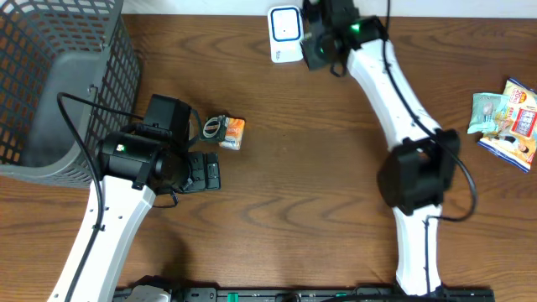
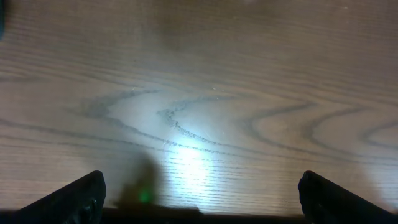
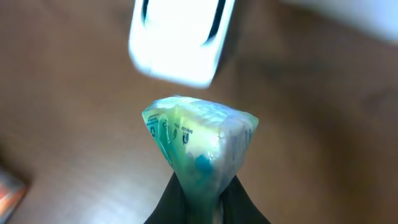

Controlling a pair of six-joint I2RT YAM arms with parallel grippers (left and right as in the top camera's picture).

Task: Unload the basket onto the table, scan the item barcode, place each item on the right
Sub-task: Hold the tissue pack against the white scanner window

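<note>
Right hand pinched on green packet, near white scanner; barcode possibly turned away. Square it to the scanner, hold steady. Left hand wide, idle

The overhead camera looked straight down on the whole counter, taking in the left arm and right arm. The left wrist camera sat well above bare wood, its fingers at the bottom corners. The right wrist camera peered past its fingers, very near a green packet, toward the blurred white scanner, shared with the overhead view.
</note>
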